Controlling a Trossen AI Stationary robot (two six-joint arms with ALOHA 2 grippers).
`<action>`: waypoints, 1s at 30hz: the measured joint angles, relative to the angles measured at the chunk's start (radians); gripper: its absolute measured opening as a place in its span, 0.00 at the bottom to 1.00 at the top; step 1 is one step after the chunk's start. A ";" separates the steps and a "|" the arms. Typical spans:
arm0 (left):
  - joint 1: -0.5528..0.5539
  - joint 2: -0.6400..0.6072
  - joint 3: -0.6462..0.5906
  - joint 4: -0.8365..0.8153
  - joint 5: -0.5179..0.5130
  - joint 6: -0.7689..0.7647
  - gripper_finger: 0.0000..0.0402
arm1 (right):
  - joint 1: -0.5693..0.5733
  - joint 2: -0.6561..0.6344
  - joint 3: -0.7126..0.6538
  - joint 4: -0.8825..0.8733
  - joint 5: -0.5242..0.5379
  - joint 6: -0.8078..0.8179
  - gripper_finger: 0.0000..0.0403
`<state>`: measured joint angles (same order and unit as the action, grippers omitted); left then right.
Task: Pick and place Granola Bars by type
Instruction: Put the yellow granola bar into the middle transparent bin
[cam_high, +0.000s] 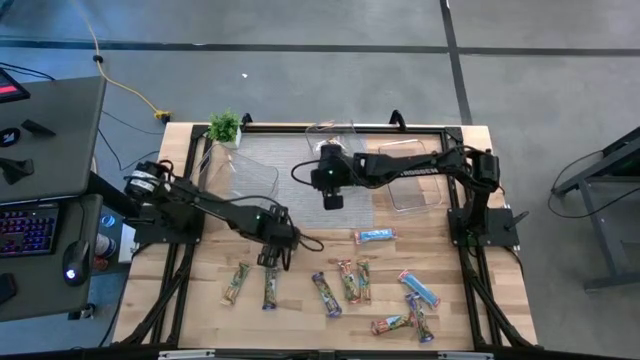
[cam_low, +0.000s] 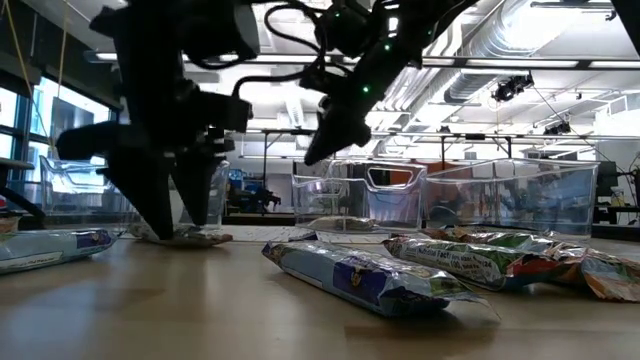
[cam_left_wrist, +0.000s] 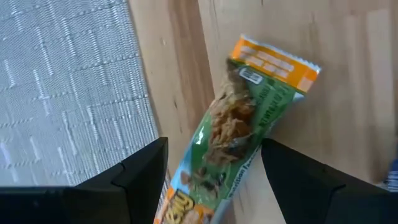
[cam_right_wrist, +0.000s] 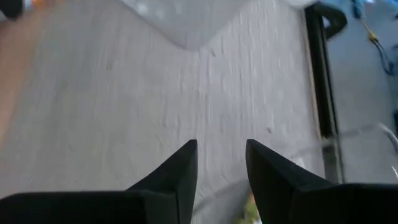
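Observation:
Several wrapped granola bars lie flat on the near half of the wooden table, among them a light blue one (cam_high: 375, 236) and purple ones (cam_high: 326, 294). My left gripper (cam_left_wrist: 214, 146) (cam_high: 270, 258) is open and low over the table. Its fingers stand on either side of a green and orange bar (cam_left_wrist: 242, 118) (cam_high: 271, 290) without visibly touching it. My right gripper (cam_right_wrist: 221, 146) (cam_high: 333, 200) hovers above the grey mat (cam_high: 300, 170), open by a narrow gap. A small greenish patch shows far back between its fingers; what it is cannot be told.
Three clear plastic tubs stand on the far half of the table: one on the left (cam_high: 245, 165), one in the middle (cam_high: 335, 135) and one on the right (cam_high: 415, 180). A small potted plant (cam_high: 225, 125) sits at the far left corner. A desk with a keyboard (cam_high: 30, 230) lies beyond the left edge.

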<state>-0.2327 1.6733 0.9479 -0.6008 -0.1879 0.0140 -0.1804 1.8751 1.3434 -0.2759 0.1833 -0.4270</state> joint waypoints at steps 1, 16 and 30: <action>0.009 0.000 -0.012 0.024 0.002 0.020 0.63 | 0.004 0.000 0.000 -0.014 0.016 0.000 0.30; 0.140 0.000 -0.033 0.086 0.137 -0.010 0.29 | 0.137 -0.086 0.001 -0.265 0.230 0.172 0.29; 0.217 0.002 0.294 0.067 -0.196 0.131 0.24 | 0.253 -0.412 0.001 -0.531 0.325 0.374 0.29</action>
<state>-0.0159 1.6749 1.2421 -0.5337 -0.3842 0.1447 0.0729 1.4634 1.3441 -0.8070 0.5081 -0.0535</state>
